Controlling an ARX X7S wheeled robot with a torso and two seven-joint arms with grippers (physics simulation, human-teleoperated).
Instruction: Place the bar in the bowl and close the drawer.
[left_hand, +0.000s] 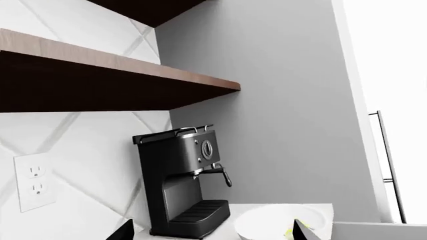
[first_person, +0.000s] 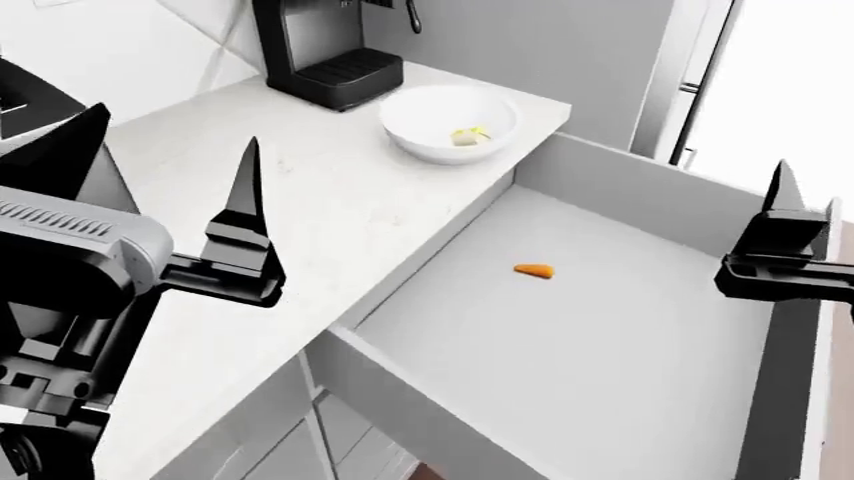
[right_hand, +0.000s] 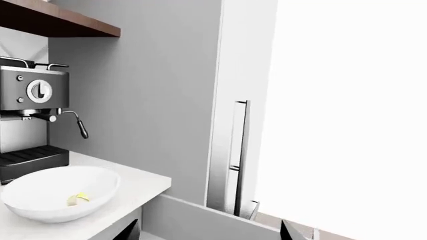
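The white marbled countertop (first_person: 320, 215) runs from the near left toward the far wall, ending at its right edge along the open drawer. At the far end stands a black espresso machine (first_person: 320, 45), its drip-tray base resting flat on the surface against the tiled wall. Just to the right of the machine and slightly nearer sits the white bowl (first_person: 447, 122), upright, close to the counter's right edge and apart from the machine.

The drawer (first_person: 694, 210) gapes open beside the counter (first_person: 334, 210), its floor bare except an orange piece (first_person: 534, 270); bowl (first_person: 447, 122) and coffee machine (first_person: 324, 50) apparently crowd the counter's far end
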